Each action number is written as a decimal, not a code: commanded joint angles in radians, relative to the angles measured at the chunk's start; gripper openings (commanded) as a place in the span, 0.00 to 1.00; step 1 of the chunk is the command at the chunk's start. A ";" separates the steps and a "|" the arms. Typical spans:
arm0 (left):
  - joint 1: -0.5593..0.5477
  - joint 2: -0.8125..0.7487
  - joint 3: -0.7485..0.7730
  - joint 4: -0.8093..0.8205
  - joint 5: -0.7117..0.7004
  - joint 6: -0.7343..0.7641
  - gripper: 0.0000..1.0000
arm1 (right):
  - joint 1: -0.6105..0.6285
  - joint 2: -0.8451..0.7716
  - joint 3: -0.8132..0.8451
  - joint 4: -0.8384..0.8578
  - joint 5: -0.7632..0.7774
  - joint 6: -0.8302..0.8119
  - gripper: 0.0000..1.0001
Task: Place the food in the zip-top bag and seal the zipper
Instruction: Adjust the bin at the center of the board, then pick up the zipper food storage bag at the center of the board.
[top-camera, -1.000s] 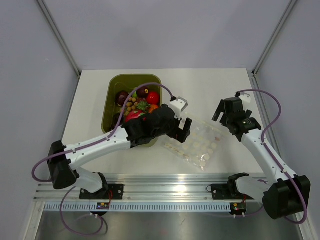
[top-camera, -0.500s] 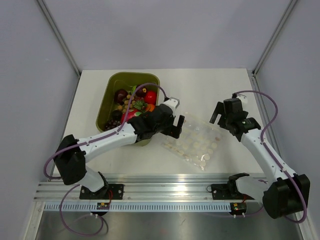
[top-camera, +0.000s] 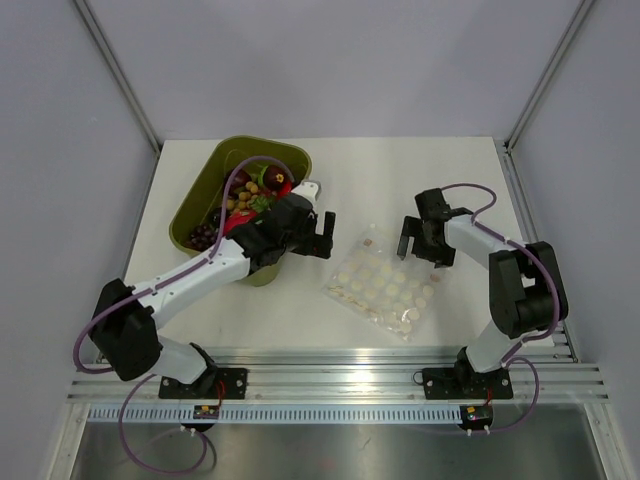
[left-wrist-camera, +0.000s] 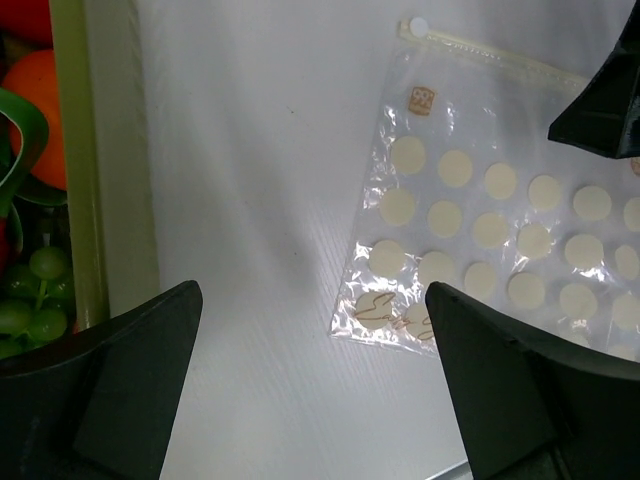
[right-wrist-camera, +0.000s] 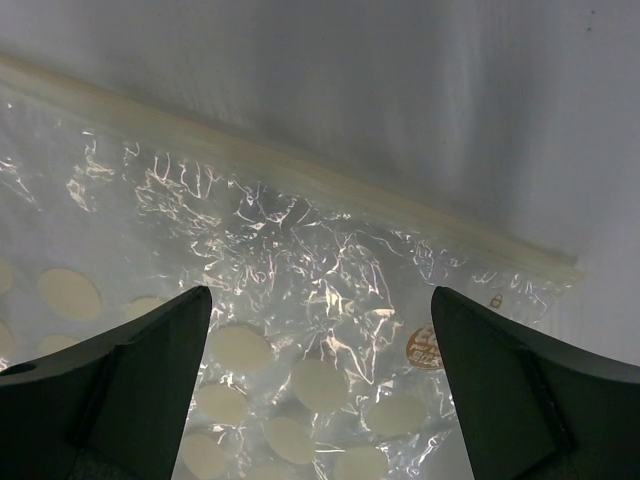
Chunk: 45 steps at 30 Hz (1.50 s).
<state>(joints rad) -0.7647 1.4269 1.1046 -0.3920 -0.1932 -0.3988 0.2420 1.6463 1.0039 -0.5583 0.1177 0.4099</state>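
Both sets of jaws stand spread wide and empty. The right gripper (top-camera: 422, 250), which a second ago hung back off the far side, has swung in over the zip-top bag (right-wrist-camera: 300, 300). Crinkled plastic printed with pale dots now lies between its fingers, and the zipper (right-wrist-camera: 300, 170) runs across just beyond the fingertips; whether the fingers touch the plastic cannot be told. The left gripper (top-camera: 325, 238) has drawn back off the bag. Bare table shows between its fingers, with the bag lying flat just past one fingertip and the olive tub (top-camera: 195, 205) close beside the other. The tub has turned and slid aside in that same second. The food (top-camera: 250, 195) is all inside it: a red piece, an orange one, green grapes and dark purple ones. Nothing has gone into the bag, so the task looks barely begun. The right arm seems placed to hold or open the zipper edge while the left arm goes for a first piece. Around them, the white table (top-camera: 400, 180) is matte and flat, grey walls close it in on three sides, and an aluminium rail (top-camera: 330, 380) carries the arm bases along the near edge.
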 joint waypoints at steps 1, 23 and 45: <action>-0.013 -0.062 0.054 -0.044 0.067 -0.020 0.99 | 0.000 -0.003 0.019 0.021 0.023 0.000 0.99; -0.294 0.302 0.035 0.084 0.268 -0.264 0.99 | -0.147 0.144 0.069 0.124 -0.160 -0.019 0.99; -0.071 0.567 0.388 -0.160 0.155 -0.120 0.99 | -0.145 -0.339 -0.399 0.248 -0.415 0.227 0.65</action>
<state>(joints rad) -0.8417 1.9678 1.3880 -0.4950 0.0109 -0.5774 0.0917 1.3670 0.6319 -0.3336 -0.2440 0.5858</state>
